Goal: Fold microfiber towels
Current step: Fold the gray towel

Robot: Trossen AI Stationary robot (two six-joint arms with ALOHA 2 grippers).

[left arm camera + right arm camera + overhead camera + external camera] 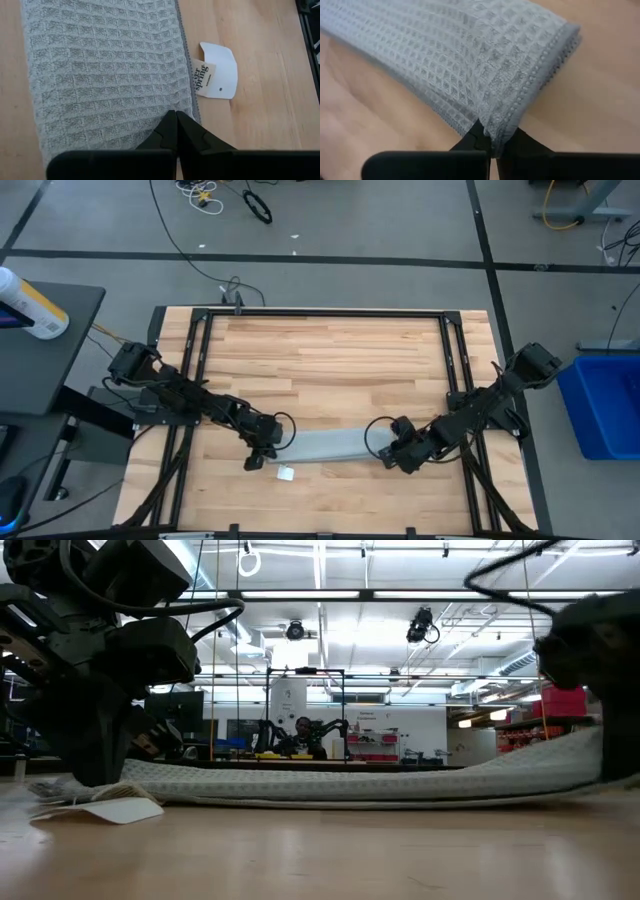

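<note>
The light grey-blue towel (pixel 325 445) lies folded into a narrow strip across the table's near middle, between my two grippers. Its white tag (pixel 217 75) lies on the wood beside the strip's left end. My left gripper (pixel 262 460) is shut, down at the strip's left end. My right gripper (pixel 395 458) is shut on the strip's right end. In the low view the strip (pixel 330 785) rests flat on the table and rises toward its right end (pixel 575 755). My left gripper has its shut fingertips (pixel 175 120) on the towel's left end, close to the hemmed edge (pixel 192 100) by the tag. The fingers come from above, slanting. They hide whether cloth is between them. This end lies on the table. My right gripper pinches the stitched end edge (pixel 507 125) of the folded strip, several layers, between its two fingers. The fingers come slanting down from the table's right side. The held end is raised a little off the wood, and the strip slopes down to the table.
The black frame rails (pixel 195 370) run along the table's left, right and far sides. A blue bin (pixel 605 405) stands off the table's right edge. Bare wood (pixel 330 360) lies beyond the strip toward the far edge.
</note>
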